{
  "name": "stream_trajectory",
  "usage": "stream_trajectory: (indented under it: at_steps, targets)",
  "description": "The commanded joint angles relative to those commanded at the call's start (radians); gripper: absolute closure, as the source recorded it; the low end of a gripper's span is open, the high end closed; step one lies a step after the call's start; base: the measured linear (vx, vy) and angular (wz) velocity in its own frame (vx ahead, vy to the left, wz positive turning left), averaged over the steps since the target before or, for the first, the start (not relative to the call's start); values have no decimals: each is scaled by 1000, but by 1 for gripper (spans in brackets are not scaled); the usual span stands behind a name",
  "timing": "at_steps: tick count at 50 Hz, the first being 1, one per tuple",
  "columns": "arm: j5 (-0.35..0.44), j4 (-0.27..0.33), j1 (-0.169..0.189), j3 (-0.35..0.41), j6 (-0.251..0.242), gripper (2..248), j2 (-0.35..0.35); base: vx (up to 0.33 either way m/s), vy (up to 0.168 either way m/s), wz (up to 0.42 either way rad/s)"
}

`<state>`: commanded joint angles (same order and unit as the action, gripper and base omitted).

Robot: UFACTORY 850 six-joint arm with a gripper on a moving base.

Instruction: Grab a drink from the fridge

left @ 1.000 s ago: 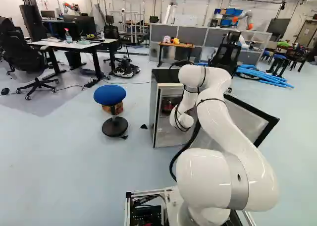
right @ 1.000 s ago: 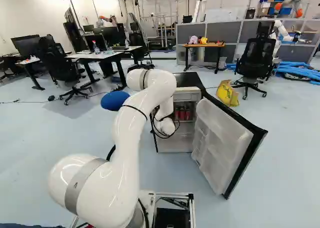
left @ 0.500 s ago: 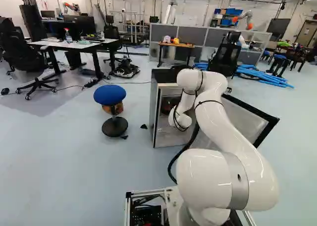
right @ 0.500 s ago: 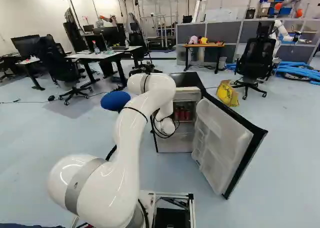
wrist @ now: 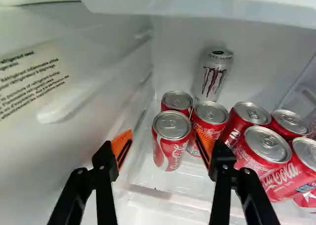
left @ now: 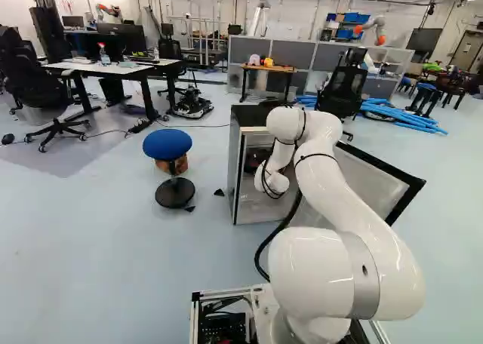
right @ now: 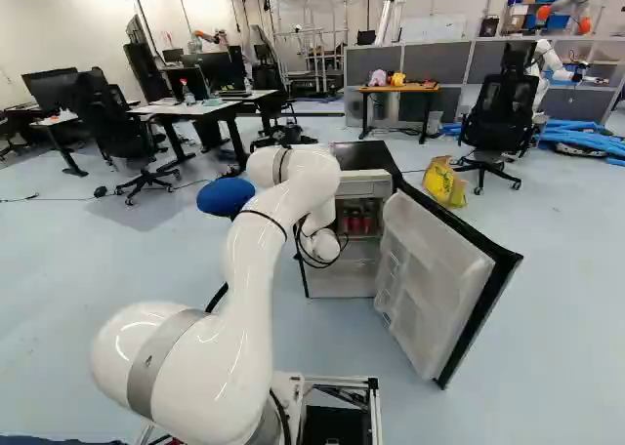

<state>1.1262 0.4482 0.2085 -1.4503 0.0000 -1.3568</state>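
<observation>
Single red can point(wrist: 170, 140) upright near shelf's front edge point(wrist: 158, 191), beside side wall point(wrist: 113, 106). Tool point(wrist: 163, 145) spread, gripping nothing. Step in hand: apparently lining up grasp. Next: ease forward around can, then close (neighbouring can point(wrist: 211, 114) might get nudged). Fridge door point(right: 430, 269) open.

Both base views faced the fridge point(right: 365, 156) from well before it, sharing its open door point(right: 439, 269); the wrist view looked closely inside.
</observation>
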Motion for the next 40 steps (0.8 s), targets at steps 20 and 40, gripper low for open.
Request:
stream_trajectory:
  at_steps: [20, 40]
  targets:
    - [0, 0, 0, 0, 0, 157, 0, 0, 0, 0]
    - [0, 0, 9, 78, 0, 157, 42, 0, 0, 0]
